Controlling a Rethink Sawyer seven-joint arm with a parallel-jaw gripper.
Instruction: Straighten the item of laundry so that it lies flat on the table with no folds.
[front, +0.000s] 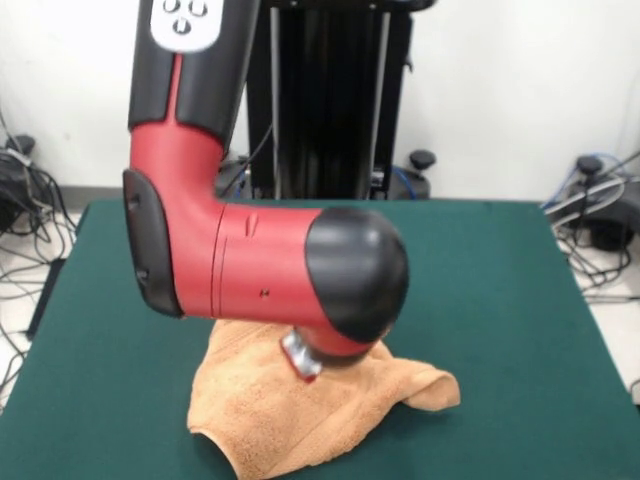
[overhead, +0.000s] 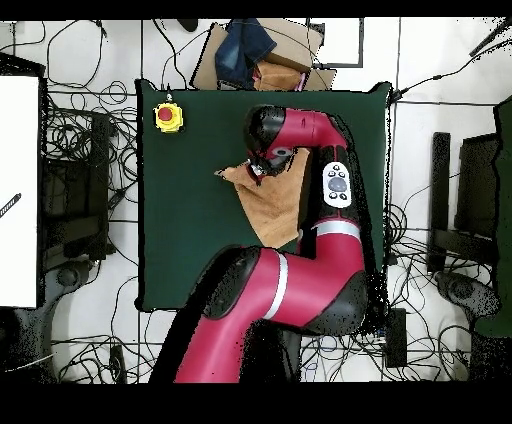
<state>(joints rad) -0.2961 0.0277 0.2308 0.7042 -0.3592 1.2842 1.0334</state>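
On the table (front: 520, 300), the towel (front: 300, 410) lies rumpled.

White wall (front: 500, 90); pale floor (front: 20, 270); tangled cables (overhead: 90, 130) around.

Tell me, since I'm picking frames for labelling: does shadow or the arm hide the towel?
Front view: the arm covers the towel's far part, casting soft shadow. Overhead view: the arm hides the towel's right edge; lighting even.
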